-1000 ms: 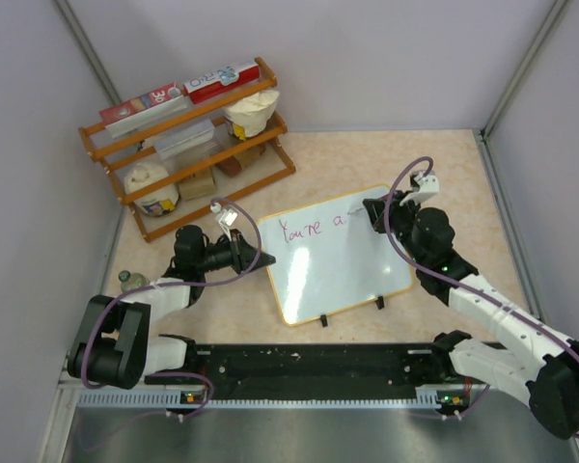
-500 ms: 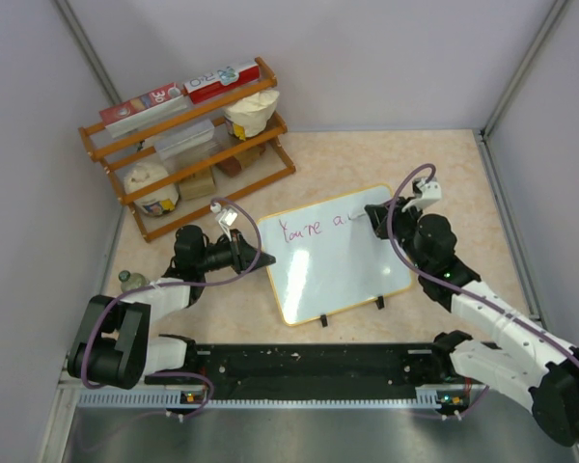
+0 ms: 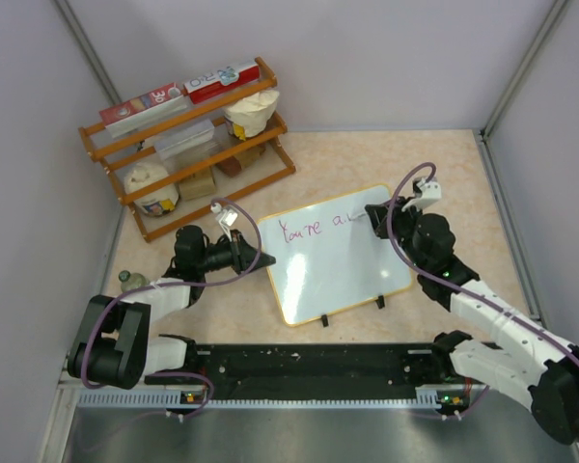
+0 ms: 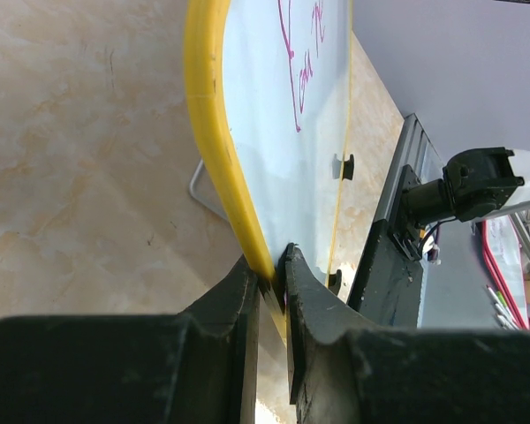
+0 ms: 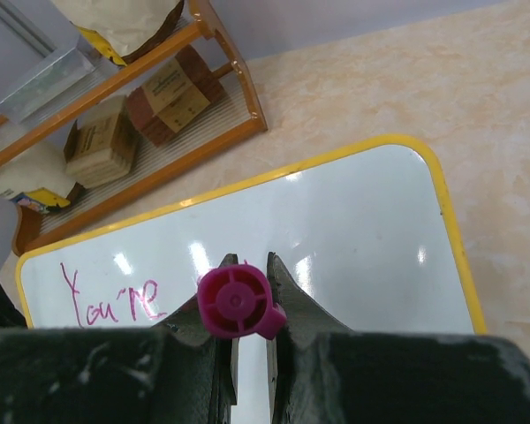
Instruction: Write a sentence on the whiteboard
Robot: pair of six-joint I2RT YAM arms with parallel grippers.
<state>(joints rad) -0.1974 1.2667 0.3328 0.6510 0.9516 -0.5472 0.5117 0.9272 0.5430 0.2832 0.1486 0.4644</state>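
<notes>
Two arms: the left steadies, the right writes.
Whiteboard [image 3: 333, 256]: lies askew on the counter [image 3: 444, 164] between the arms, with two black clips on its near edge. Magenta "You're a" runs along the far edge.
Left jaws: narrow, pinching the yellow rim [image 4: 214, 150] on the board's left edge. That edge looks raised off the counter, and a wire leg [image 4: 203, 190] shows beneath it.
Right jaws: nearly closed on a magenta marker [image 5: 236, 303], over the board's far right part, just past the last letter. The tip is hidden, so contact cannot be told.
Stiffness: thin and rigid by its look; it probably does not flex under the pen.
Weight: likely light, so pen pressure may slide or pivot it unless it is held.
Surface: glossy, probably slippery; fresh ink would likely smear if brushed.
Where to hold: the rim, clear of the writing, as the left jaws do. The flat face offers no purchase.
Rack [image 3: 188, 145]: wooden, far left, apart from the board.
</notes>
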